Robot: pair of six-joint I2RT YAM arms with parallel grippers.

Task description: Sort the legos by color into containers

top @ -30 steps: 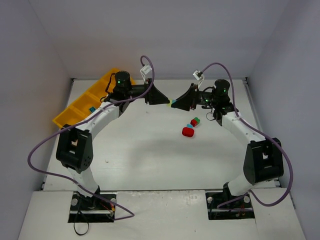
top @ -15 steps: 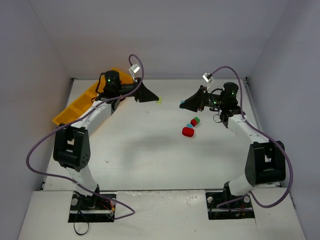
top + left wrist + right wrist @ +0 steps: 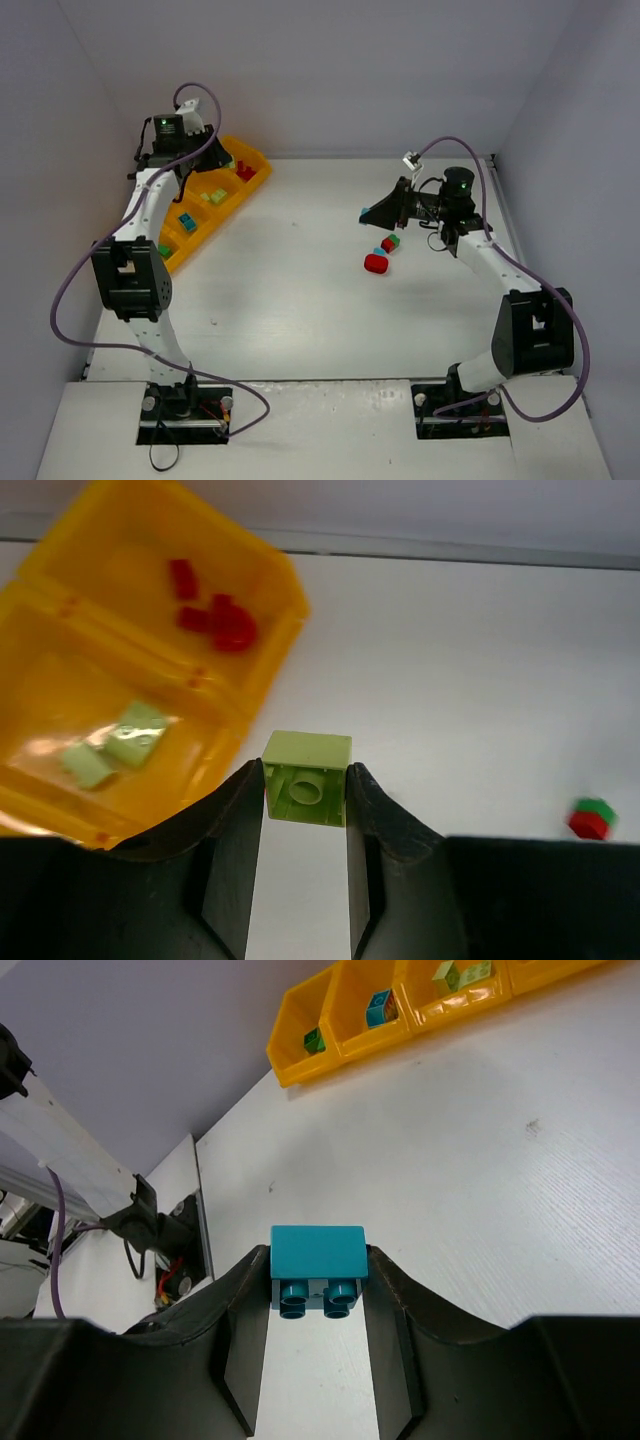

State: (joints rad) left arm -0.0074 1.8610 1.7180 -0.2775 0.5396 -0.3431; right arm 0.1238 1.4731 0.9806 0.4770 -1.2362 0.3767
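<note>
Since the earlier frames the left arm has swung from the middle of the worktop's far side to the far-left corner, while the right arm has barely shifted. The left gripper [image 3: 305,772] is clamped on a yellow-green brick [image 3: 308,750], hollow underside toward the wrist camera, and the brick appears just beside the outer wall of the orange-yellow tray [image 3: 292,592]. The tray lies slanted along the left edge into the far-left corner. Its end compartment holds red bricks [image 3: 213,617], the next holds yellow-green bricks [image 3: 118,742], the third a blue brick [image 3: 186,221], and the fourth a green brick [image 3: 163,250]. The right gripper [image 3: 318,1260] is closed on a teal brick [image 3: 318,1248], held above the worktop just right of the middle, toward the far side. On the surface right of centre lie a red half-round [image 3: 376,264], a red-and-green stack [image 3: 390,242] and a small teal piece [image 3: 379,251], close together.
</note>
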